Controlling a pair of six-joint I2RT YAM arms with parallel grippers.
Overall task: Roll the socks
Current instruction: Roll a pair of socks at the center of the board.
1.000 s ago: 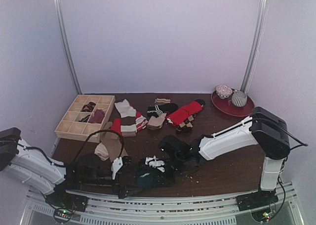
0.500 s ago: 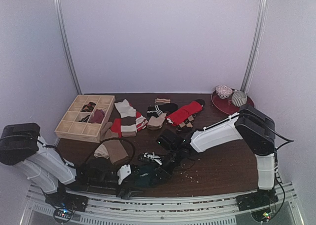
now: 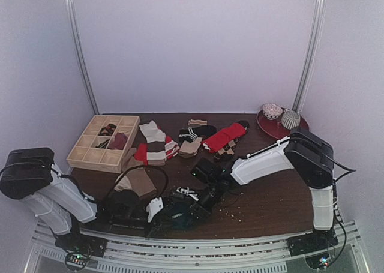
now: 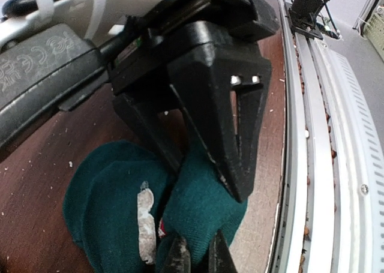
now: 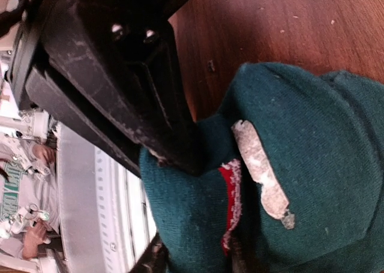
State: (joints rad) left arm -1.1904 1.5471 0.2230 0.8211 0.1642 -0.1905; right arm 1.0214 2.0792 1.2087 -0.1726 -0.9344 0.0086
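Teal knit, soft and limp, is what I have under both arms. The teal socks (image 3: 180, 214) lie bunched on the brown table (image 3: 270, 207), just beside the metal rail (image 3: 240, 244) at its near edge.

My left gripper (image 4: 198, 258) is pinched tight, with a nip of the fabric between its tips. My right gripper (image 5: 195, 258) stands narrow, its fingers on either side of a fold next to the red mark (image 5: 231, 189), so it holds the fabric too.

I judge the bundle light and floppy, with no stiffness of its own. It should sag, stretch under pull and spring loose if either grip lets go. The knit looks grippy rather than slick.

I would hold a doubled edge, deep enough to catch every layer, and keep off the pale worn patch (image 4: 146, 225). The other socks (image 3: 180, 138) lie well away from the rail.
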